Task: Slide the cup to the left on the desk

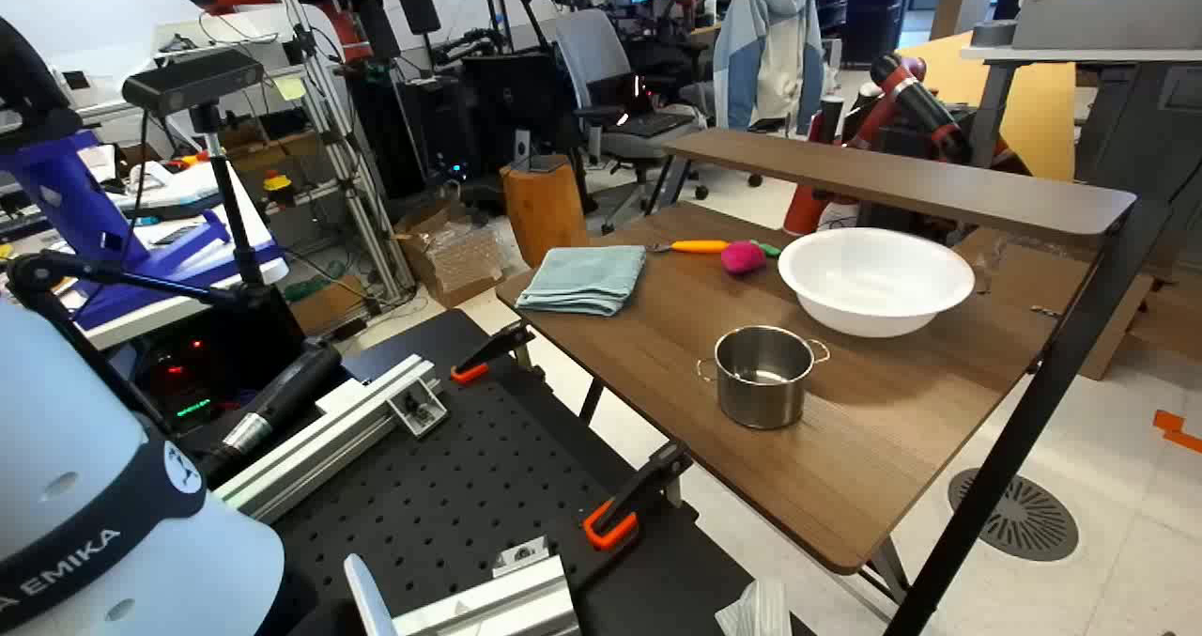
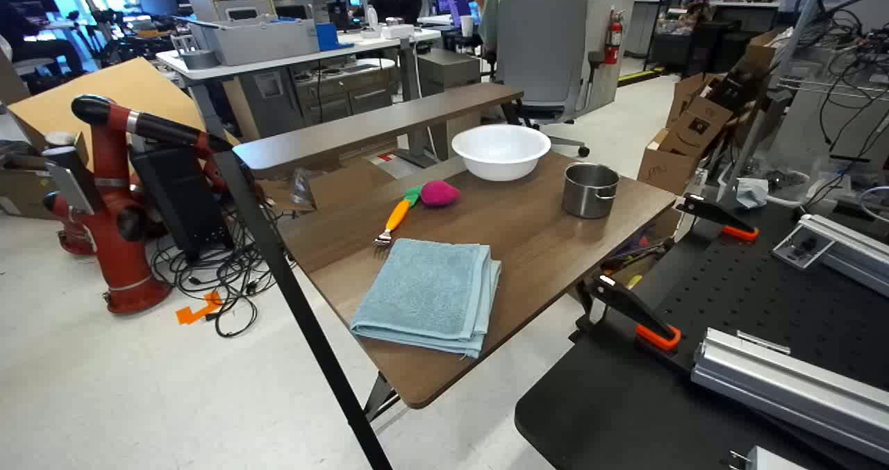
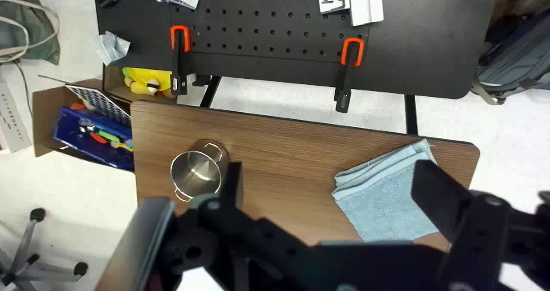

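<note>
Cup (image 3: 196,173) first: it's the leftmost thing we can spot on the brown tabletop (image 3: 279,153) in the wrist view, a small shiny steel one with two thin loop handles, sitting near the left end. Just right of it in that same view we get one finger of the end effector (image 3: 328,177), and its partner is way over on the right, so yeah, the fingers are spread super wide and we can see wood and a chunk of folded light-blue cloth (image 3: 382,196) through the gap. The right-hand finger hides part of that cloth. Over in an exterior view, starting from the left, we've got an orange-handled utensil (image 2: 399,214) with its metal tip just beside the cloth, then a bright pink lump (image 2: 439,193) with something green (image 2: 413,194) on its left, then a wide white bowl (image 2: 501,152), then our cup, standing upright, near the bowl but not touching it. Past the tabletop's edge on the right, there's a black perforated board (image 2: 729,289) with two orange-tipped clamps (image 2: 635,310) on it, and a gap separates it from the tabletop.
</note>
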